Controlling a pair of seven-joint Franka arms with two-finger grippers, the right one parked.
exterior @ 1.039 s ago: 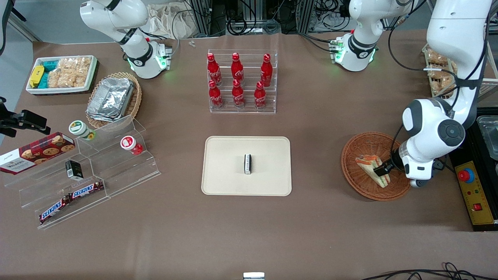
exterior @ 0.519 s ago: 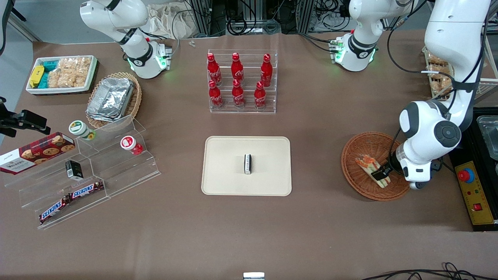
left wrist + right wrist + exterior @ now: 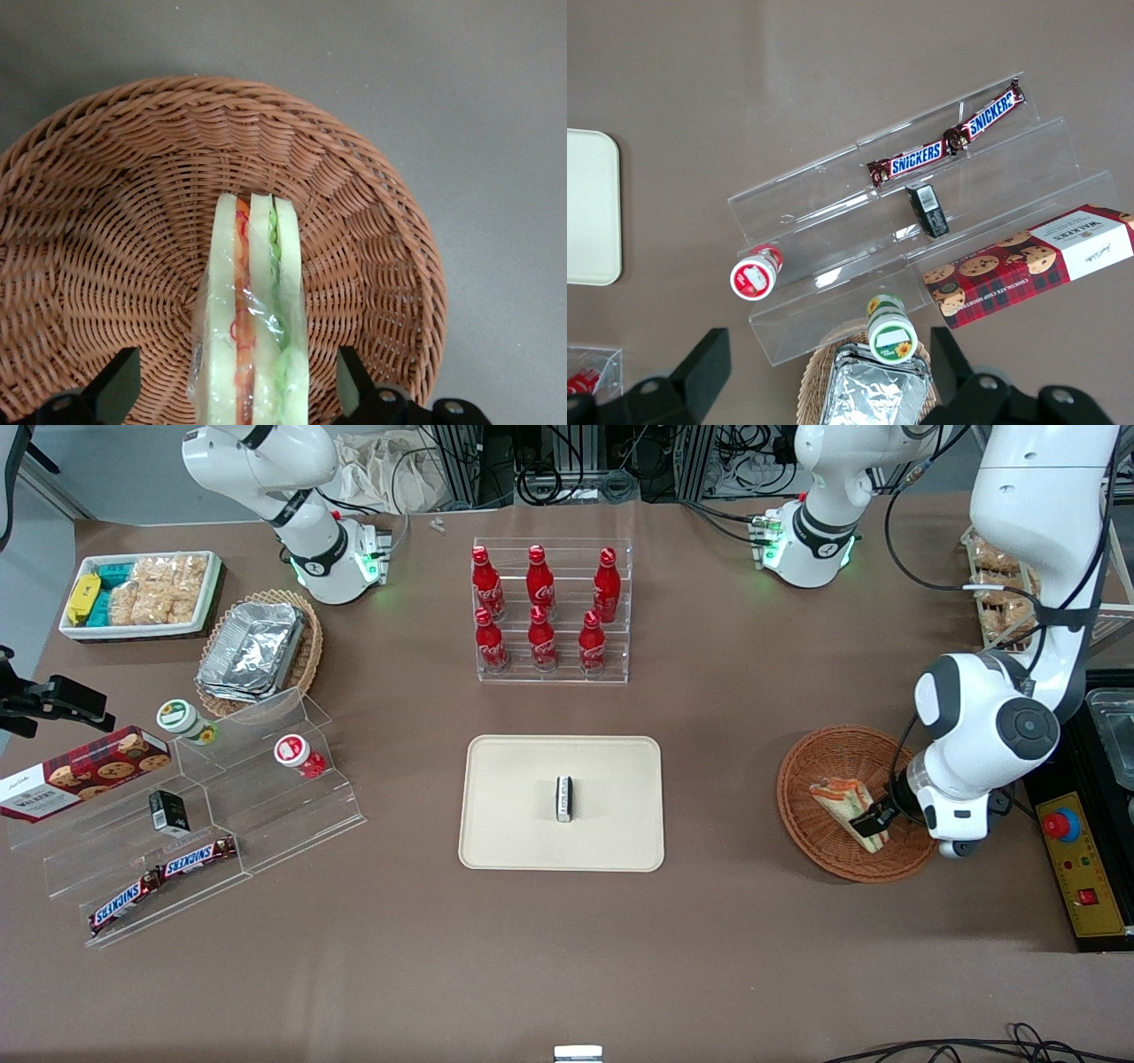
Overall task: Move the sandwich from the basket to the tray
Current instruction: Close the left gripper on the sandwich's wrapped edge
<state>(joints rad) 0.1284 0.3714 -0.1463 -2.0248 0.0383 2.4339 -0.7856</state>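
The tool (image 3: pixel 873 817) hangs above the basket (image 3: pixel 819 757), at the sandwich's (image 3: pixel 846 802) end nearest the working arm. In the left wrist view its two fingers (image 3: pixel 120 381) stand wide apart, one on each side of the wrapped sandwich (image 3: pixel 252 328), with a clear gap of wicker showing between each finger and the bread, so nothing is gripped yet.

Compared with half a second ago, the sandwich has changed its attitude: it then lay tipped more steeply, showing its narrow edge to the front camera, and now it lies broader, much as it did a second ago. The wrist of the arm has also swung back a little toward the working arm's end of the worktop. This does not read as a lift, since the sandwich remains in the basket (image 3: pixel 106 177), standing on edge with its layers facing the wrist camera.

For the task, the pick is probably at the lowering stage: the fingers are open above the sandwich and need to go down before they squeeze its bread faces. The wrapper looks slippery and the bread soft, so a firm but gentle close seems called for. The tray (image 3: pixel 509 824) waits at the middle of the worktop, well apart from the basket, carrying only a small black-and-white block (image 3: pixel 563 798).
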